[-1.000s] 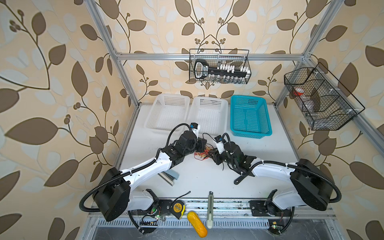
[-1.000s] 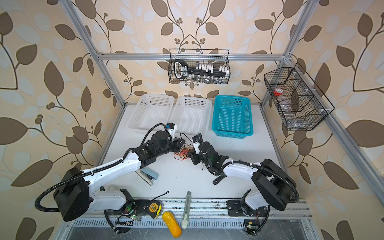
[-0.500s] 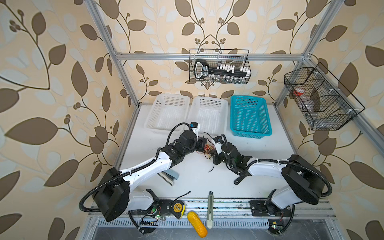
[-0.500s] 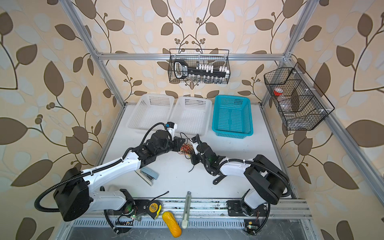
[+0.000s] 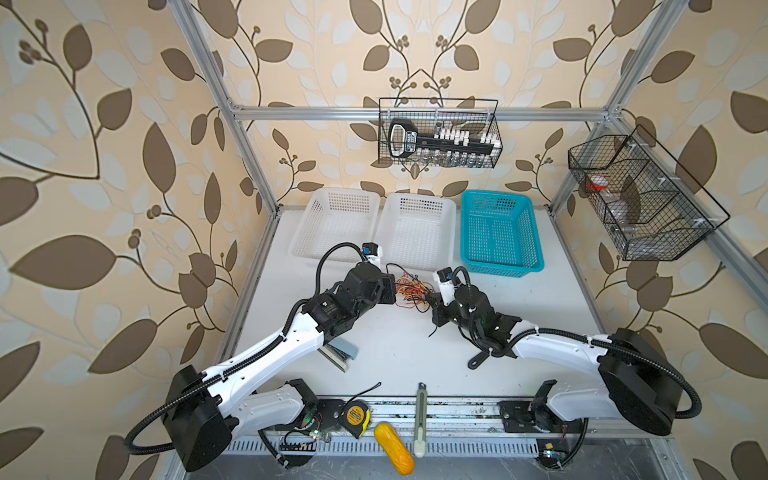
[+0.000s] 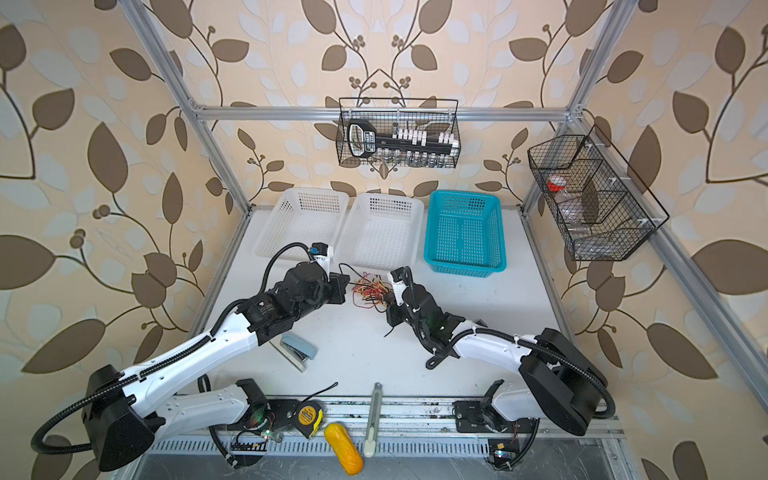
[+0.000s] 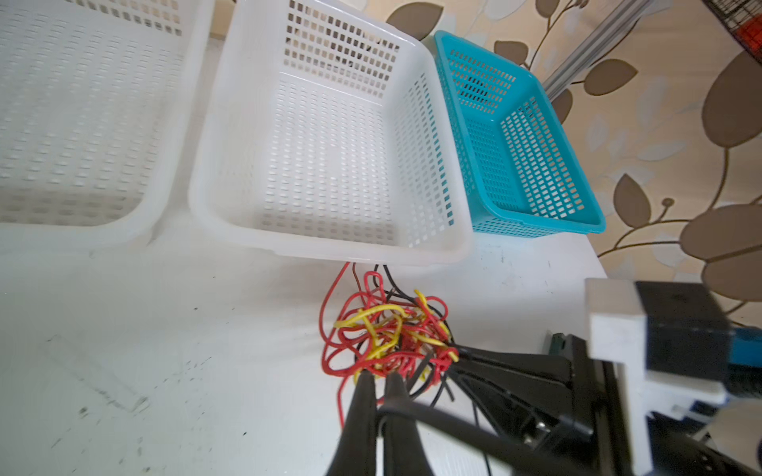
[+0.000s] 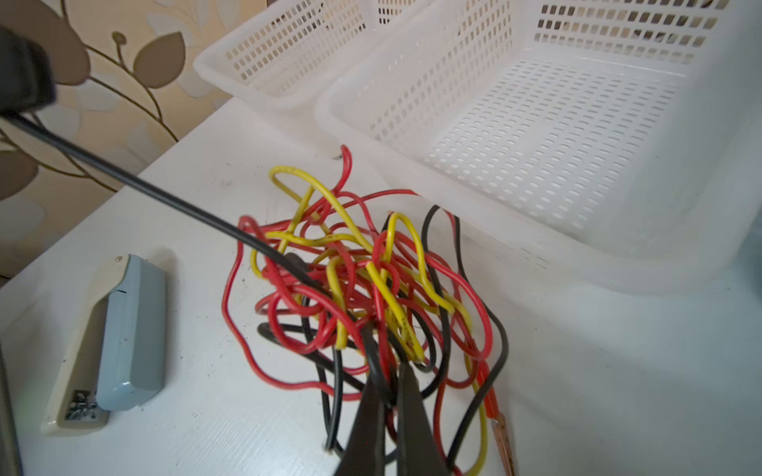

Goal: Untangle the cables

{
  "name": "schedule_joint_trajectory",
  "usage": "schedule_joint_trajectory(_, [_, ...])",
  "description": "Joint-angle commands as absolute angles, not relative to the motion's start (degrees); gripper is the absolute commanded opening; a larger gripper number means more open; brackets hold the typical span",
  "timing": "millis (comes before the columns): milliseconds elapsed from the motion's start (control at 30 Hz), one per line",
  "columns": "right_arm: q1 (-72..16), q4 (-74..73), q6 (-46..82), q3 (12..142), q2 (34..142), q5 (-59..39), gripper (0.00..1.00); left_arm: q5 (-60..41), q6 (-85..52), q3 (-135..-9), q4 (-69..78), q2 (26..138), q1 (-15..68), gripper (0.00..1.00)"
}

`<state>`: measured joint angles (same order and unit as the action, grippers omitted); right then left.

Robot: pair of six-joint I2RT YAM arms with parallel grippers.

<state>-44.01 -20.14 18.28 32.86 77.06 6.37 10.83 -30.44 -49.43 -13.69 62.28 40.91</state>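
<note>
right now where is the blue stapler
In both top views the blue stapler lies on the table's left side, beside the left arm's forearm, nearer the front than the cables.

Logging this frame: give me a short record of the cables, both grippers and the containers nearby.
cables: red, yellow and black, one tangled clump on the table, in front of the white baskets
left gripper: shut on cables, at the clump's edge
right gripper: shut on cables, opposite side
baskets: two white, one teal basket, no cables inside
stapler: on table, apart from clump
</note>
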Motion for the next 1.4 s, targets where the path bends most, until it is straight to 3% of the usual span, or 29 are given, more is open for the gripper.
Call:
schedule_joint_trajectory(0, [-40.35,-9.32,20.48,29.16,76.68,13.87,0.0,25.05,-29.87,-53.06,-18.38,57.2,39.91,0.0])
schedule_joint_trajectory(167, [-39.82,-8.91,19.34,28.7,75.19,12.31,0.0,25.3,-29.01,-52.23,-18.33,56.48,39.81,0.0])
schedule_joint_trajectory(433, [-40.72,-9.3,17.64,31.62,78.06,6.22,0.01,6.63,-27.87,-49.21,-6.68,62.01,39.81,0.0])
schedule_joint_trajectory(900, [-43.22,-11.26,12.03,35.76,75.76,-2.44,0.4,3.29,-27.85,-50.85,-6.06,67.31,39.9,0.0])
schedule_joint_trajectory(1100, [-45.2,-14.82,11.34,37.61,75.93,-5.77,0.47,1.82,-27.93,-51.15,-5.12,68.16,39.91,0.0])
schedule_joint_trajectory(1367, [-45.96,-20.48,13.3,42.6,83.68,-7.46,0.48,-2.95,-28.8,-51.06,-2.25,67.84,39.9,0.0])
